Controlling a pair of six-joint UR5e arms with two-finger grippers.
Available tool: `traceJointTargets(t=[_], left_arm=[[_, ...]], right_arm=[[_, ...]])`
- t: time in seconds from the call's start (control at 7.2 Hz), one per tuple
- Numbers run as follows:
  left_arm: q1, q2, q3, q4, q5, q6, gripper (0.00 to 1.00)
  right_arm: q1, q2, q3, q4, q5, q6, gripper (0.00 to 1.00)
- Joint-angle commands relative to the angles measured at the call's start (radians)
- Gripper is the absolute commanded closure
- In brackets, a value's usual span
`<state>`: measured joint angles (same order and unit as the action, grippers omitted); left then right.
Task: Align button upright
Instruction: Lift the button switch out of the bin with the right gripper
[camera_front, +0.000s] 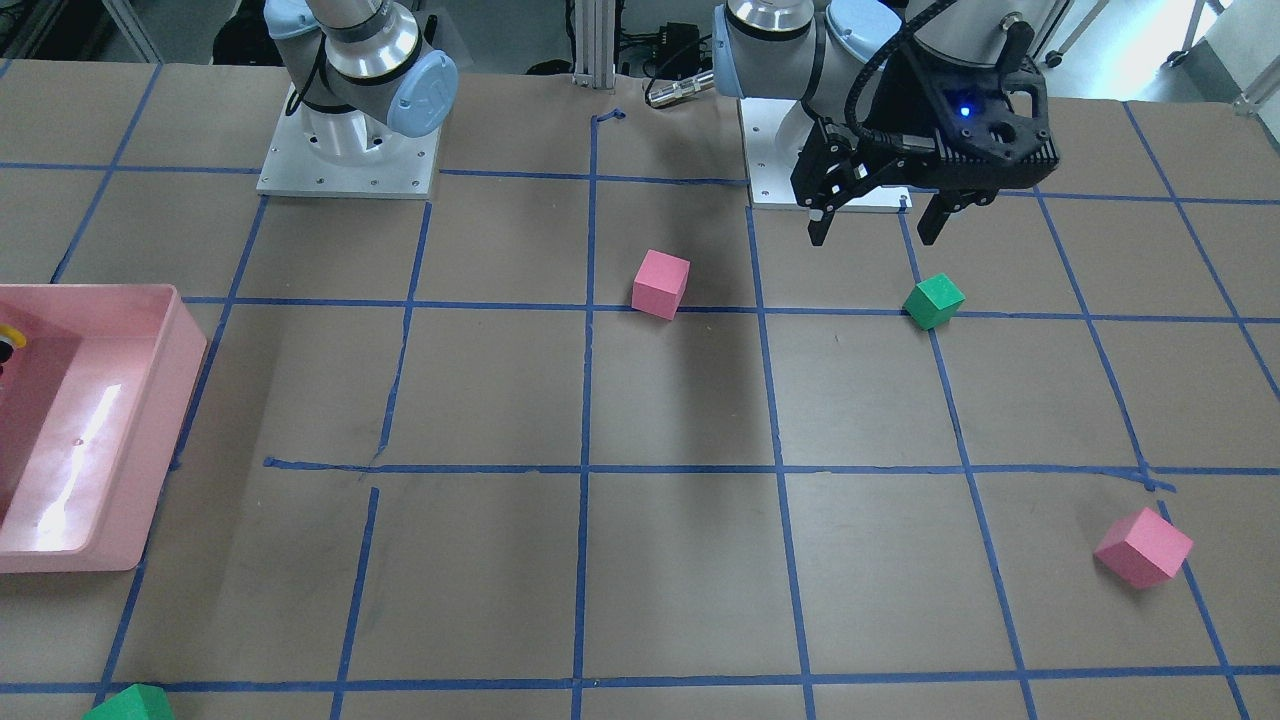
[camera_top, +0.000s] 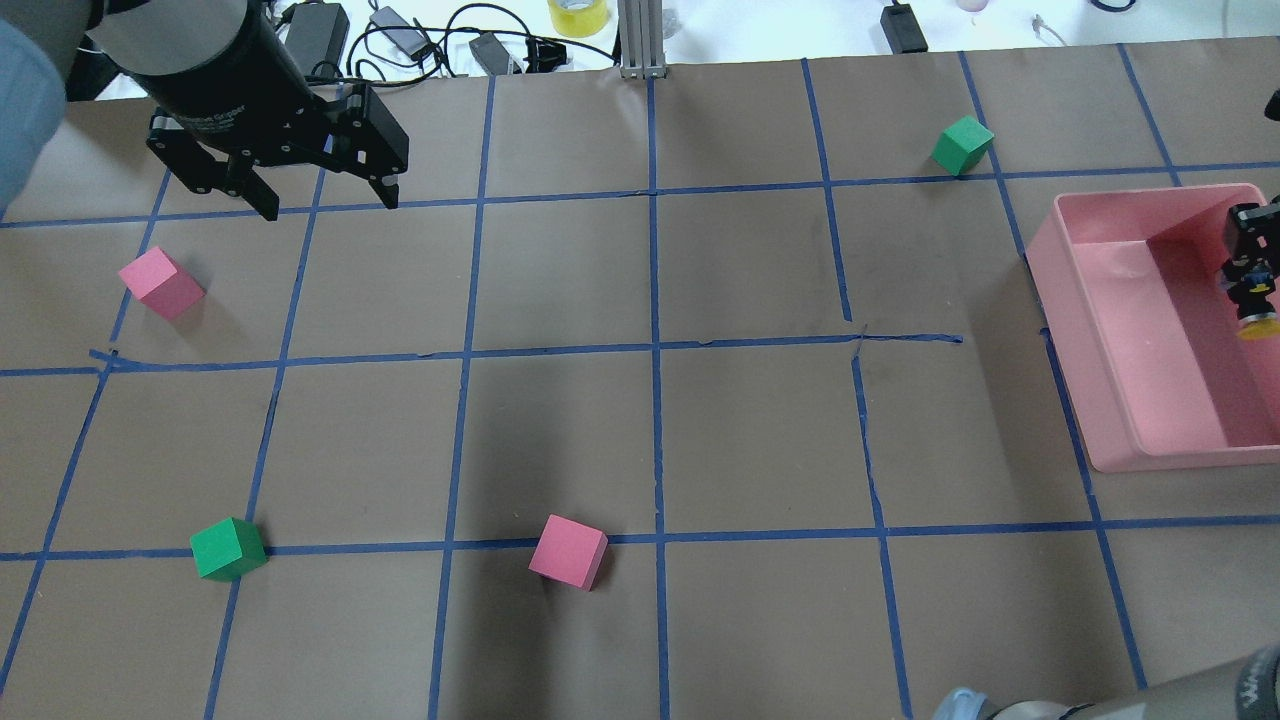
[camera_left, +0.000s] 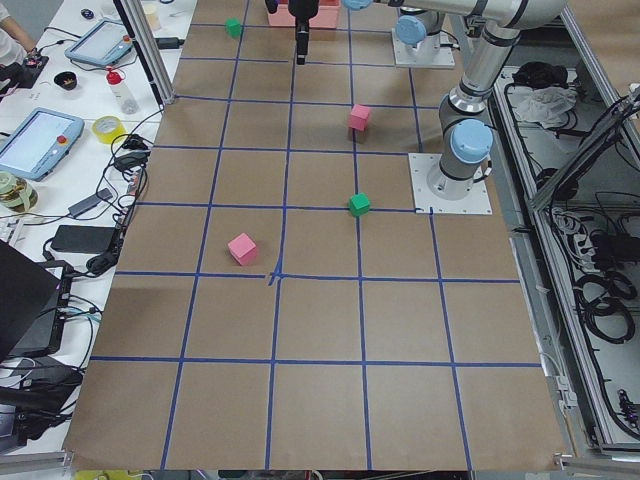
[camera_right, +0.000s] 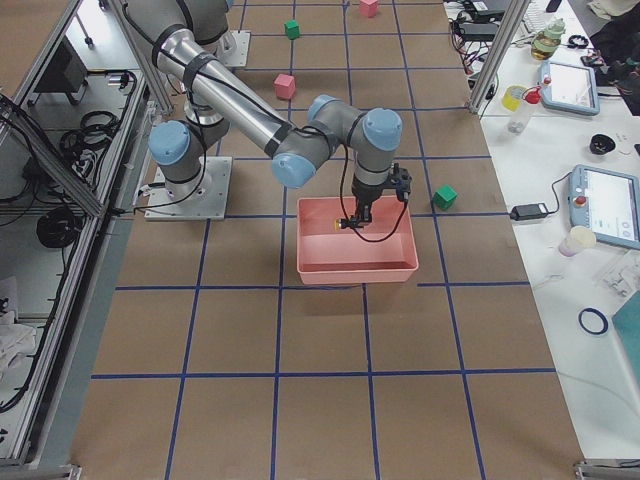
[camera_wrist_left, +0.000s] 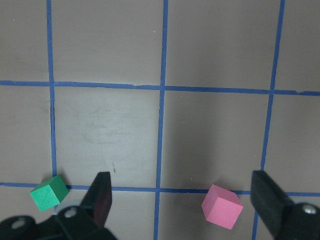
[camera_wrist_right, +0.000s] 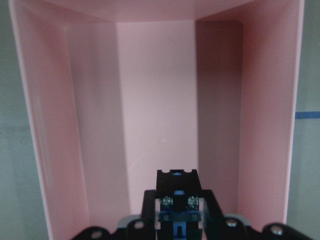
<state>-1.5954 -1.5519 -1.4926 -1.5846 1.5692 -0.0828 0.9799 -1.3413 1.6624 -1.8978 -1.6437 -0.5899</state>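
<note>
The surface (camera_top: 560, 440) is brown paper gridded with blue tape, with cables and a tape roll along its 12 o'clock edge in the overhead view. A pink bin (camera_top: 1160, 380) sits at 3 o'clock. The right gripper (camera_top: 1254, 298) hovers above it, and its jaws look clamped on the button (camera_top: 1258, 325). The button is held above the bin floor, about midway between the walls at 3 and 9 o'clock. In the right wrist view the button's terminal end faces the camera and the yellow cap is hidden beyond it, but the cap points sideways, toward 6 o'clock in the overhead view; the exact tilt cannot be confirmed. The left gripper (camera_top: 330, 208) hangs at 10 o'clock over bare paper, jaws wide apart and holding nothing, with a pink cube (camera_top: 160, 283) at its 7 o'clock. Risks noted: released as held, the button would likely land on its side. The grip falls on a small body, so any turning could make it slip. The gripper is above the bin walls, with room to rotate the wrist.
</note>
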Motion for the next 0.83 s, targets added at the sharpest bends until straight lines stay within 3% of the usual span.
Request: traceJointTargets(t=[0.0,0.28,0.69], left_arm=[[0.000,0.000,0.000,0.000,0.000,0.000,0.00],[0.002,0.000,0.000,0.000,0.000,0.003,0.00],[0.002,0.001,0.000,0.000,0.000,0.006,0.00]], right_arm=[[0.109,-0.018,-0.068,0.095,-0.007,0.089,1.00],[0.279,-0.007,-0.116,0.186,-0.004,0.285,1.00],[0.495,0.068,-0.118,0.140,0.022,0.485,1.00]])
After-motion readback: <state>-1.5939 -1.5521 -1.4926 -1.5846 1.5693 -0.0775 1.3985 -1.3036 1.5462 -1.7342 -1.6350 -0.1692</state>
